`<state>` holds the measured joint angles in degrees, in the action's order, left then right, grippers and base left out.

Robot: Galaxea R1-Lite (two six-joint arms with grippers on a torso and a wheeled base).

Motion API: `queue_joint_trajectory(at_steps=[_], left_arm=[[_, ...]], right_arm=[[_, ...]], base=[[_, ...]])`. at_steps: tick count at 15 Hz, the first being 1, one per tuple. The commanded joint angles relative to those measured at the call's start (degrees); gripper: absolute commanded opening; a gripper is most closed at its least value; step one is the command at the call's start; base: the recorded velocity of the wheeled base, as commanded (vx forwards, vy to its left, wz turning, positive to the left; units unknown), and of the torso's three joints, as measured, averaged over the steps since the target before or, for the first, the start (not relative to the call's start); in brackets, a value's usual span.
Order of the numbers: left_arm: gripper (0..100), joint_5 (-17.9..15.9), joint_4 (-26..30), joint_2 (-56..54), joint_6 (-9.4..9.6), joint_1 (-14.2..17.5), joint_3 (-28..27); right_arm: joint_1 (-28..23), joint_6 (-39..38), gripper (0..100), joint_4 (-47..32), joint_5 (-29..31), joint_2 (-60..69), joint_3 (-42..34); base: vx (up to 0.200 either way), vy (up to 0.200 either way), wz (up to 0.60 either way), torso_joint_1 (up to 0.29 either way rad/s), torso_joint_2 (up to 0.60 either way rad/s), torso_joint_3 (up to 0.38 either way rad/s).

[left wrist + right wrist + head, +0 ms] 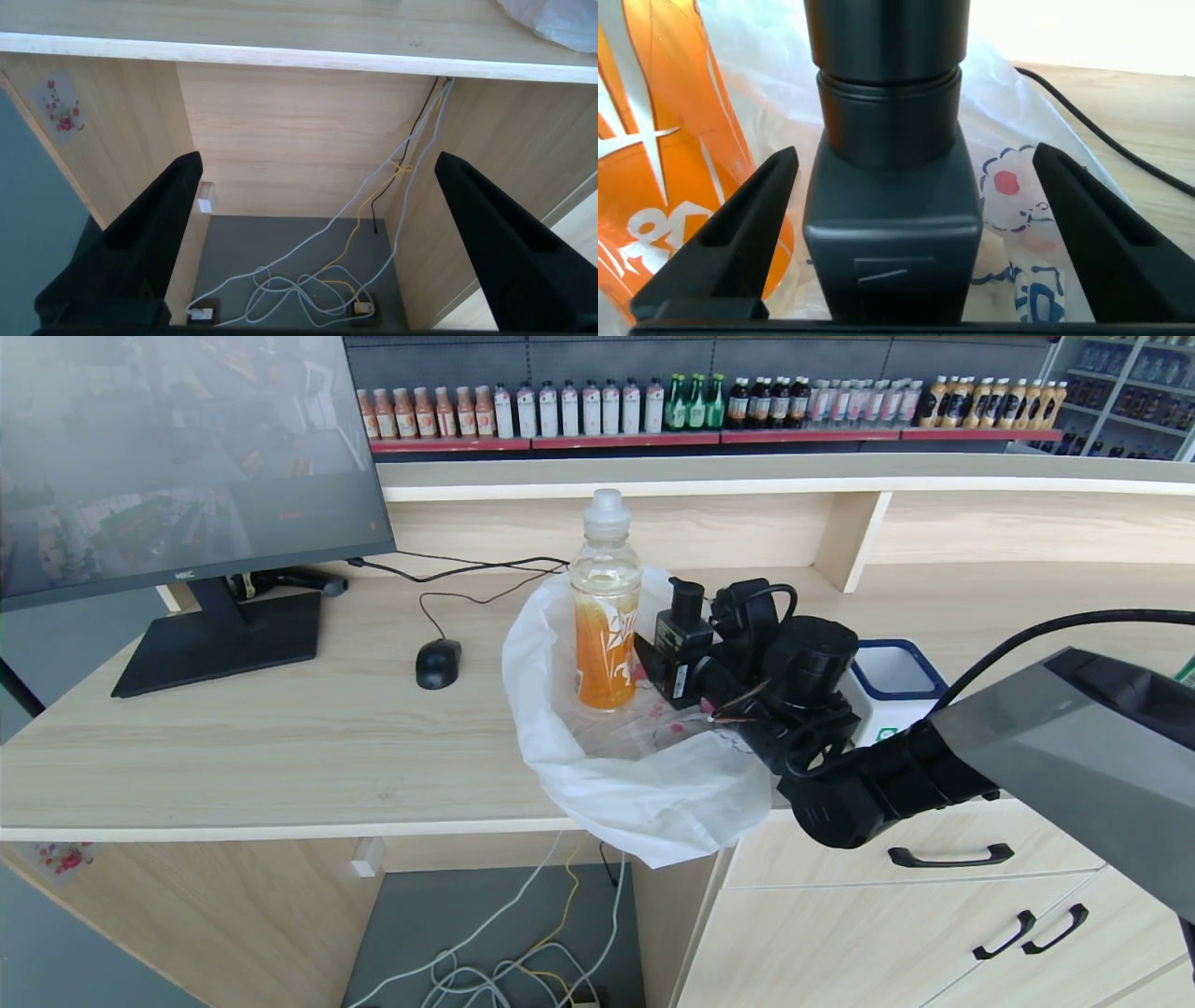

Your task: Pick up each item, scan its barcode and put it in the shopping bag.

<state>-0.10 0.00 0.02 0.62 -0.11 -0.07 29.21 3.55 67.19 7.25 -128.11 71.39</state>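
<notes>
The shopping bag point(644, 793) is sitting open at the front edge of the counter point(233, 747), its lip drooping over that edge. An orange juice bottle point(607, 644) is standing upright inside the bag, on the side toward the counter's back edge, so that item looks to be packed already.

Just beside it, on the robot's right, a black container point(680, 639) with a round neck is standing in the mouth of the bag, with the bag's plastic showing behind it. The right gripper point(913, 163) is straddling this container with its fingers spread apart; a gap is showing on both sides, so nothing is being squeezed. Whether the container is resting on the bag's bottom cannot be told.

The left gripper point(318, 168) is hanging below the counter's front edge, fingers wide apart and holding nothing, facing the cables in the recess.

A monitor point(177, 448) and a mouse point(437, 663) are sitting toward the left end of the counter, and a blue-rimmed box point(910, 649) is sitting beyond the right arm.

Judging from this, two items are at or in the bag, and no other loose goods are lying on the counter, so the job appears to be nearing its end.
</notes>
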Motion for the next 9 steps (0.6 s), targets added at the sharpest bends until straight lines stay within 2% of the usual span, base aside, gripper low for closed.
queue_joint_trajectory(at_steps=[1, 9], left_arm=[[100, 0.0, 0.0, 0.0, -0.01, 0.0, 0.1], [100, 0.0, 0.0, 0.0, -0.09, 0.0, 0.1]], right_arm=[[0.1, 0.1, 100, 0.0, 0.0, 1.8, -0.3], [0.5, 0.0, 100, 0.8, 0.0, 13.0, -10.2]], base=[[0.0, 0.0, 0.0, 0.0, 0.0, 0.0], [0.0, 0.0, 0.0, 0.0, 0.0, 0.0]])
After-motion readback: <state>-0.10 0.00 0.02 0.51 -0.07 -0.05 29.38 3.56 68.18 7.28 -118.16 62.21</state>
